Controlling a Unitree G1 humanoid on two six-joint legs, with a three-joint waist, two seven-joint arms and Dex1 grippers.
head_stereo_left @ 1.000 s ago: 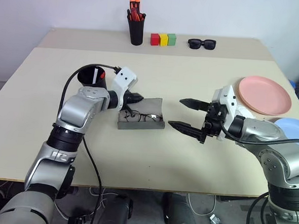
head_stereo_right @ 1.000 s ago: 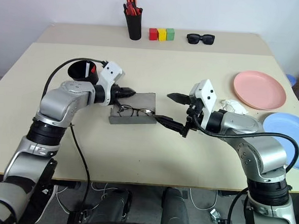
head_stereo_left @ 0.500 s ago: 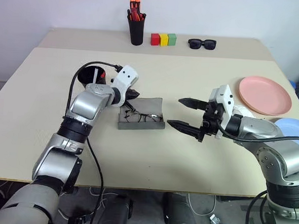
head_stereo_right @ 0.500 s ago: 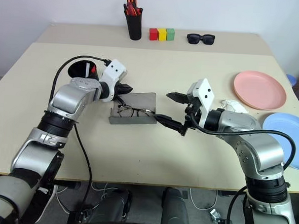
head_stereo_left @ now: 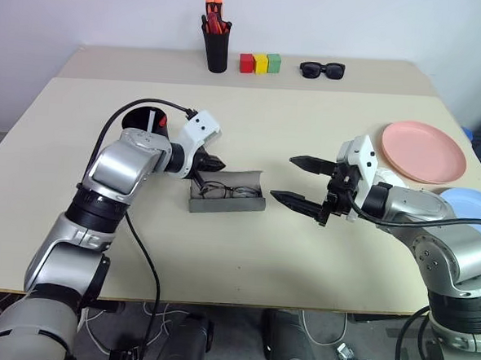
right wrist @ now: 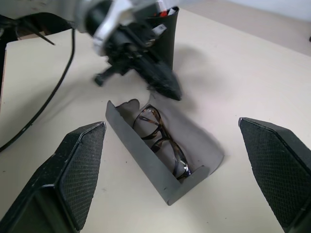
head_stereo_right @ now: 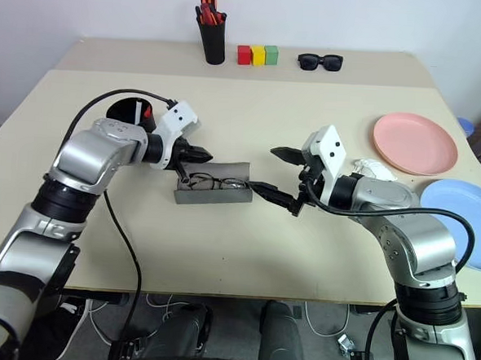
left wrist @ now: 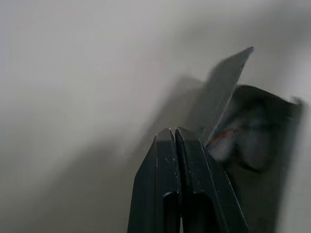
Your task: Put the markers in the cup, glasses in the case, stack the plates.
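The glasses (right wrist: 163,141) lie inside the open grey case (head_stereo_left: 227,201) near the middle of the bench (head_stereo_left: 219,260), the lid half raised and curling over them. The left tool (head_stereo_left: 211,161), fingers pressed together and holding nothing, sits at the far left corner of the case, by the lid. The right tool (head_stereo_left: 296,182) hovers just right of the case with its fingers spread wide. The black cup (head_stereo_left: 143,123) stands behind the left arm with a red-tipped marker (head_stereo_left: 162,121) inside. The pink plate (head_stereo_left: 423,151) and the blue plate (head_stereo_left: 475,212) lie apart at the right edge, not yet stacked.

The likely risk is that a push on the lid slides the light case across the smooth bench instead of closing it, or pinches a temple that sticks up.

The bench is pale beige and matte, set against a plain white wall; a pen holder (head_stereo_left: 217,50), coloured blocks (head_stereo_left: 260,63) and sunglasses (head_stereo_left: 322,69) line its far edge
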